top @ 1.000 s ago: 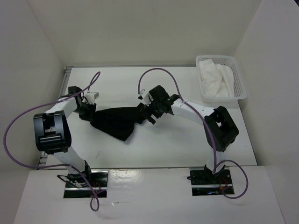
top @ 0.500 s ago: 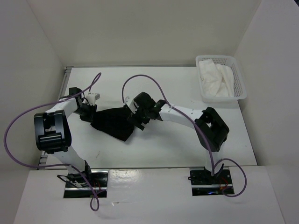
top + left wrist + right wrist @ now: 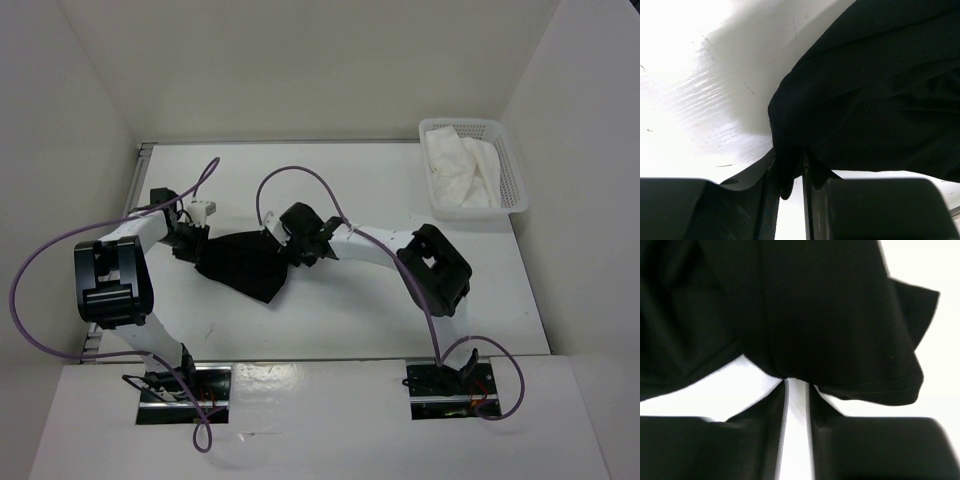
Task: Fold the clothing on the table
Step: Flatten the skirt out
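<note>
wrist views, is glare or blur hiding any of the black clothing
Left wrist: the table is blown out to white at upper left, the clothing shows only faint folds, and the fingers are fairly sharp. Right wrist: the clothing's right edge is smeared, the table pure white. Top external: even light, sharp, soft shadows.

Surface: white table (image 3: 400, 310), flat and rectangular, with white walls on its left, far and right sides.
Edge: a thin metal rail (image 3: 141, 152) shows at the far-left corner.
Marks: a few faint dark scuffs (image 3: 210, 330) on the near-left part.
Centre-left: black clothing (image 3: 245, 262), bunched into a rough wedge that narrows toward the near side.
Far-right corner: white mesh basket (image 3: 517, 195), standing flat by the right wall, well apart from the clothing.
</note>
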You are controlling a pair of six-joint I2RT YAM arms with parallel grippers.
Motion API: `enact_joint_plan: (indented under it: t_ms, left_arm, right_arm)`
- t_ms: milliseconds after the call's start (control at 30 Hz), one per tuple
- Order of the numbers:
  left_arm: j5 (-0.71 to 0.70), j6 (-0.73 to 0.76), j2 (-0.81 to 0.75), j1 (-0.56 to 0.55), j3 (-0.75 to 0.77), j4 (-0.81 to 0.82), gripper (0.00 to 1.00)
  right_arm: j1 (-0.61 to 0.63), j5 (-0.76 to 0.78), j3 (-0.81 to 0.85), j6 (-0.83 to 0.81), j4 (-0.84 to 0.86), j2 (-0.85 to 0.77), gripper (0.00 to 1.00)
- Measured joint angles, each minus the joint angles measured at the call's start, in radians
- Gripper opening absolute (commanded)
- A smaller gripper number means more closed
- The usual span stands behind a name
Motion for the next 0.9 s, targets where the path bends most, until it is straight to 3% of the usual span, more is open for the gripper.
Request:
enact_joint_plan:
  t_ms: [33,100,400,433,467,533,633,900]
  left_arm:
    - [-0.001,0.000,0.000,-0.002,-0.002,0.002,0.27]
    - [-0.005,0.000,0.000,-0.006,-0.007,0.003,0.27]
    - [-0.016,0.002,0.000,-0.034,-0.008,0.005,0.24]
    - [-0.018,0.002,0.000,-0.040,-0.008,0.005,0.24]
    - [-0.018,0.002,0.000,-0.043,-0.008,0.006,0.24]
    - [-0.020,0.002,0.000,-0.049,-0.008,0.006,0.24]
    - [-0.026,0.003,-0.002,-0.052,-0.008,0.006,0.29]
    - [-0.027,0.001,-0.003,-0.052,-0.008,0.006,0.32]
  right_arm:
    - [-0.002,0.003,0.011,0.001,0.000,0.003,0.10]
    - [-0.007,0.006,0.043,0.006,0.000,0.007,0.00]
    - [-0.027,0.009,0.184,0.014,-0.006,0.008,0.01]
    - [-0.028,0.009,0.202,0.016,-0.008,0.010,0.38]
    - [-0.029,0.008,0.216,0.027,-0.010,0.013,0.58]
    - [-0.030,0.001,0.237,0.032,-0.015,0.016,0.75]
    - [-0.030,-0.022,0.239,0.039,-0.027,0.014,0.84]
    - [-0.030,-0.016,0.113,0.034,-0.027,-0.029,0.83]
